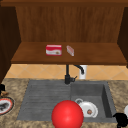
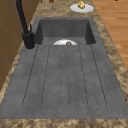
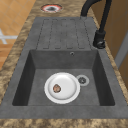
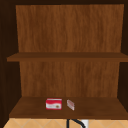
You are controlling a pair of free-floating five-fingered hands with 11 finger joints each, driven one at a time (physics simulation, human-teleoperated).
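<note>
At the bottom centre of the front view a large glossy red ball [image 1: 67, 115] sits at the sink's near edge. Low at the right, the black right hand [image 1: 120, 119] hovers over the counter; whether its fingers are curled cannot be told. Just behind the ball, a round white plate [image 1: 88, 109] with a small brown morsel [image 3: 57, 88] lies in the dark grey basin [image 3: 40, 75]. At the left edge, the black left hand [image 1: 2, 88] hangs above a red-rimmed plate [image 1: 5, 105], its fingers unreadable. Farther up, a red-and-white box [image 1: 53, 50] rests on the wooden shelf [image 1: 100, 53].

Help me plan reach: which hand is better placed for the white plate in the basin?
Probably right: the right hand sits by the basin's right corner, near the white plate; the left hand is far left, by the red-rimmed plate.
</note>
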